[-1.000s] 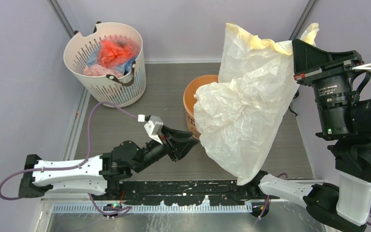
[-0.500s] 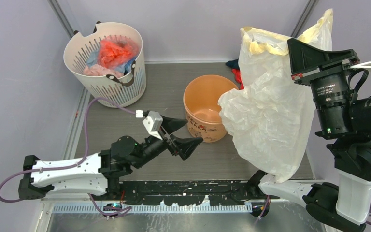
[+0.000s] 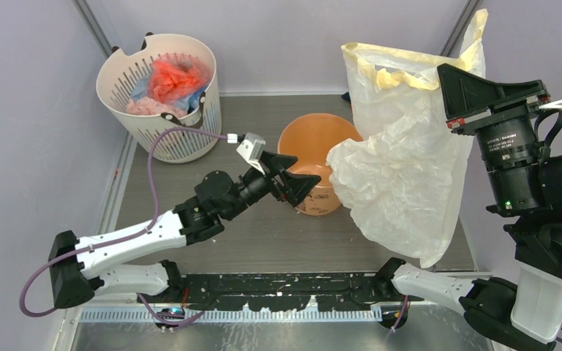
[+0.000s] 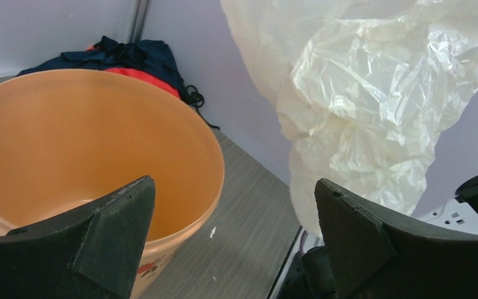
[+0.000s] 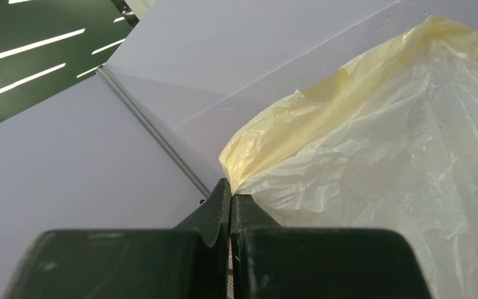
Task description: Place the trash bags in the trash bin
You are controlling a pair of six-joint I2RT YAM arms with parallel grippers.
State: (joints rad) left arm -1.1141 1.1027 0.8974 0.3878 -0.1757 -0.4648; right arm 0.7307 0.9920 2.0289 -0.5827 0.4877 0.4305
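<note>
Trash bag (image 3: pixel 402 168), pale yellow and wrinkly, hangs in the air just right of the orange trash bin (image 3: pixel 284 150), not inside it. The right gripper (image 5: pixel 231 193) is pinched tight on the bag's top edge. The left gripper (image 3: pixel 298 181) is spread wide and holds nothing, close by the bin's near rim. A small red print (image 4: pixel 144 269) on the bin is too blurry to read. A red and navy cloth (image 4: pixel 138 57) lies behind the bin.
</note>
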